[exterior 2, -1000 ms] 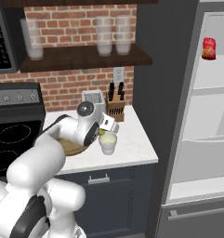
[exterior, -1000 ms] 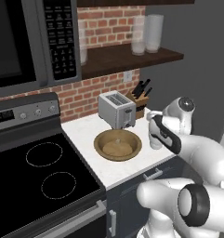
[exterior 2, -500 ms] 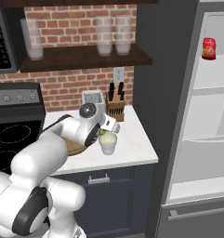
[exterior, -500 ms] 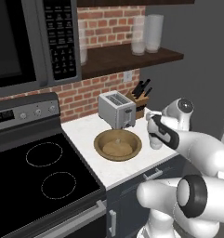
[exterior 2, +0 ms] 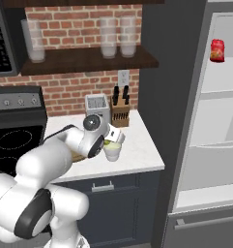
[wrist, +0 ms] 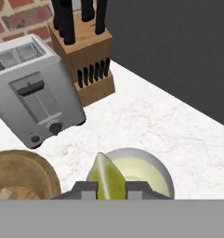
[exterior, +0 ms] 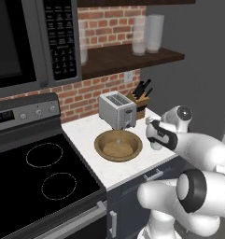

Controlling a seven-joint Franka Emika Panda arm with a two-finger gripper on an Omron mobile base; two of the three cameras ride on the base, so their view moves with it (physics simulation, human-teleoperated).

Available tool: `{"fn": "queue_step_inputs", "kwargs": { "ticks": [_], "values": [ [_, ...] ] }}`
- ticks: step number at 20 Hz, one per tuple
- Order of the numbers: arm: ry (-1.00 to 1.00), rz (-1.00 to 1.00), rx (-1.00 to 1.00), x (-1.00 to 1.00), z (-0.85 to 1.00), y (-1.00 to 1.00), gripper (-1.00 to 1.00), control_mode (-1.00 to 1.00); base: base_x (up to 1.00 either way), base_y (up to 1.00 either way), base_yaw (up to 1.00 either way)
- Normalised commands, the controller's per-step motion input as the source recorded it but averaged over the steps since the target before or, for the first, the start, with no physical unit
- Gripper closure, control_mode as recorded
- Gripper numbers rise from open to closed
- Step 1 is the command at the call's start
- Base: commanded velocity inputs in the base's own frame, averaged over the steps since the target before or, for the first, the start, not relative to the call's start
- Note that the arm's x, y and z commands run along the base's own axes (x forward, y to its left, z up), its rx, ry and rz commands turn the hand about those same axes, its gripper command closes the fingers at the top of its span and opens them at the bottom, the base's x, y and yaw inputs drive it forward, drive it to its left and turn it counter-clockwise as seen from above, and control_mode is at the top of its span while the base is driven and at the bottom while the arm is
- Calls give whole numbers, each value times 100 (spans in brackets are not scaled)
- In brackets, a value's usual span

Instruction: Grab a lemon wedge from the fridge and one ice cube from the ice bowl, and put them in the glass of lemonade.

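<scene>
In the hand view my gripper [wrist: 111,188] is shut on the lemon wedge [wrist: 107,176], a small yellow-green piece standing between the finger tips. Right below it is the glass of lemonade [wrist: 146,171], a short whitish cup with pale yellow liquid. The right base view shows the gripper [exterior 2: 110,137] just above that cup [exterior 2: 113,152] on the white counter. The ice bowl [exterior: 99,140], wide and wooden, lies left of the gripper [exterior: 153,135], and its rim [wrist: 25,165] is at the lower left of the hand view. The fridge [exterior 2: 219,145] stands open at the right.
A silver toaster [exterior: 116,109] and a wooden knife block [exterior: 141,100] stand at the back of the counter [exterior: 86,133]. The black stove [exterior: 34,177] is to the left. Tall clear glasses [exterior 2: 118,36] sit on the shelf. A red packet [exterior 2: 217,50] rests on a fridge shelf.
The arm has shifted a little and the gripper has sunk slightly toward the cup. It stays over the cup with the wedge still in its grip.
</scene>
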Motion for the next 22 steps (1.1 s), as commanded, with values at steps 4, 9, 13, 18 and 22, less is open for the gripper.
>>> {"fn": "queue_step_inputs", "kwargs": {
  "ticks": [4,9,13,18,22],
  "values": [
    [0,0,0,6,-1,-3,100,-100,0,0,0],
    [-1,0,0,0,0,0,100,-100,0,0,0],
    [-7,0,0,11,0,0,100,-100,0,0,0],
    [-13,0,0,24,0,0,100,-100,0,0,0],
    [-14,1,0,10,0,0,100,-100,0,0,0]
  ]
}}
